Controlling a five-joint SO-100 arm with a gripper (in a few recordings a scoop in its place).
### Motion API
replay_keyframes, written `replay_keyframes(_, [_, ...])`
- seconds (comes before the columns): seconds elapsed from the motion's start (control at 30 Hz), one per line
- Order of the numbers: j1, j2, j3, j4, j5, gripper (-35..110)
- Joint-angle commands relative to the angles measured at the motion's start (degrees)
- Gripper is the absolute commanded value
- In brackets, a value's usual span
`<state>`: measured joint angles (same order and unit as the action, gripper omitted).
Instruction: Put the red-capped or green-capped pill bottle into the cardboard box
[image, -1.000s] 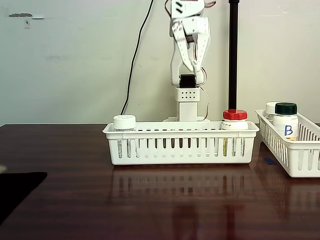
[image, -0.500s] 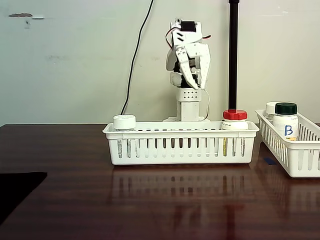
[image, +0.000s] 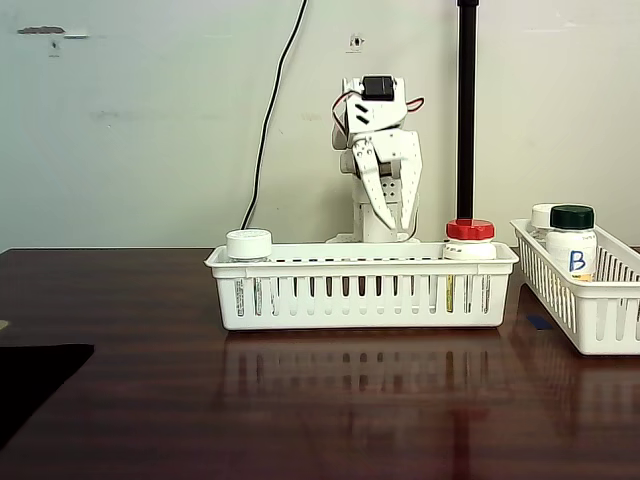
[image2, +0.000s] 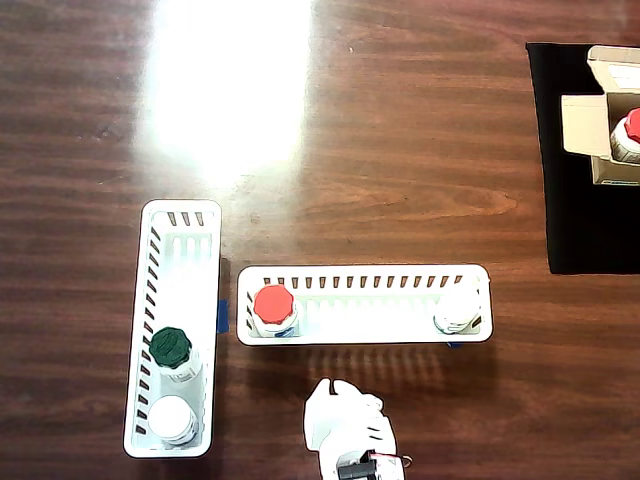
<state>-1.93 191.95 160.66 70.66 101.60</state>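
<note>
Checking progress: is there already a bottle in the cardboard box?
Yes. In the overhead view the box has its flaps open, and a red-capped bottle stands inside at the picture's right edge.

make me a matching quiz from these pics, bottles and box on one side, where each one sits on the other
Things:
1. green-capped bottle
2. red-capped pill bottle
3. cardboard box
4. white-capped bottle sharing a basket with a red cap

Places, by the overhead view:
A. on the black mat
B. left end of the wide basket
C. in the narrow basket
D. right end of the wide basket

Pairs: 1-C, 2-B, 3-A, 4-D
</note>
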Motion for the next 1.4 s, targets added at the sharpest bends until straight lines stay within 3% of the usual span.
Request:
replay_keyframes(0.0, [-1.7,5.0,4.8,-6.4,0.9,2])
replay_keyframes(0.1, [-2.6,4.7,9.0,-11.4,0.6,3])
replay_keyframes(0.27, [-9.8,5.0,9.0,-8.0,-6.2,3])
replay_keyframes(0.4, [-10.0,4.9,9.0,-5.2,15.8,3])
replay_keyframes(0.47, [-9.8,4.8,9.0,-5.2,17.3,3])
replay_keyframes(0.77, [-9.8,4.8,9.0,-5.2,-19.2,3])
replay_keyframes(0.9, [-9.8,4.8,9.0,-5.2,-30.9,3])
replay_keyframes(1.07, [-9.8,4.8,9.0,-5.2,-39.8,3])
replay_keyframes(1.37, [-9.8,4.8,9.0,-5.2,-46.8,3])
